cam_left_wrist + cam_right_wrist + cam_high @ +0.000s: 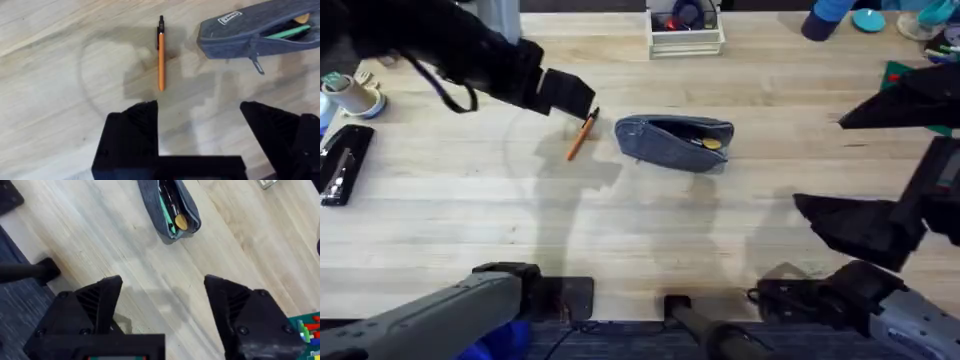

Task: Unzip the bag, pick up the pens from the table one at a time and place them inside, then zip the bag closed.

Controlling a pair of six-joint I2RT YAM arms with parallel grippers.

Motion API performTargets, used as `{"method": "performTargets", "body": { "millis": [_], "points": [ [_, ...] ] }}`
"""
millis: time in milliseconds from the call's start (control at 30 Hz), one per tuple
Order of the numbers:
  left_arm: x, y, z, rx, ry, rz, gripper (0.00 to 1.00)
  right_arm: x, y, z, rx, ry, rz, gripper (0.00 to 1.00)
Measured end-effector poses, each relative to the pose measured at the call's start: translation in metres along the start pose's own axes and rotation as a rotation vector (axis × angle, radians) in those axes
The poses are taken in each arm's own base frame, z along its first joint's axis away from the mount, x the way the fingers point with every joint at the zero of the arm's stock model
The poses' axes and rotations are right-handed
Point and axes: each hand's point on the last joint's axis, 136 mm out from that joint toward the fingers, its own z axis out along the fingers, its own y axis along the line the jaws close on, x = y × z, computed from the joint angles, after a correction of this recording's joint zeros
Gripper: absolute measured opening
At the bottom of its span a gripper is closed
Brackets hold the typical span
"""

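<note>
Unzipped bag (675, 141) lying lengthwise across the worktop (650, 240), one orange pen (582, 134) aslant beside its left end, dark tip away from the arms' bases, left gripper (197, 112) spread above pen, right gripper (162, 287) spread, empty

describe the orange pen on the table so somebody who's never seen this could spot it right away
On the light wood table, find the open blue-grey pencil pouch near the middle. Just to its left in the overhead view lies the orange pen, apart from the pouch: thin, dark-tipped, the one pen lying loose on the wood.

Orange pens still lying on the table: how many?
1. The orange pen lies on the table just left of the open bag, near the left pincer. Others may be hidden inside the bag.
</note>
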Motion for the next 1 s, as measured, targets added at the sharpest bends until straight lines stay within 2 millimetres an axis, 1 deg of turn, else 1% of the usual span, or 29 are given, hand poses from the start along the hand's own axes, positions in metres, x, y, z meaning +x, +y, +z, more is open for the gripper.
{"method": "performTargets", "body": {
  "millis": [167,367,600,767,867,1000],
  "points": [
    [0.004,0.004,0.023,0.007,0.038,-0.01,0.993,0.0,0.0,0.0,0.0,0.0,0.0,0.997],
    [-0.002,0.015,0.048,-0.021,0.083,-0.003,0.993,0.0,0.0,0.0,0.0,0.0,0.0,0.997],
    [0.0,0.016,0.091,-0.012,0.189,0.023,0.993,0.0,0.0,0.0,0.0,0.0,0.0,0.998],
    [-0.003,0.016,0.12,-0.015,0.226,0.04,0.994,0.0,0.0,0.0,0.0,0.0,0.0,0.997],
    [-0.004,0.018,0.132,-0.026,0.239,0.043,0.994,0.0,0.0,0.0,0.0,0.0,0.0,0.998],
    [-0.001,0.021,0.143,-0.032,0.264,0.037,0.994,0.0,0.0,0.0,0.0,0.0,0.0,0.998]
  ]
}}
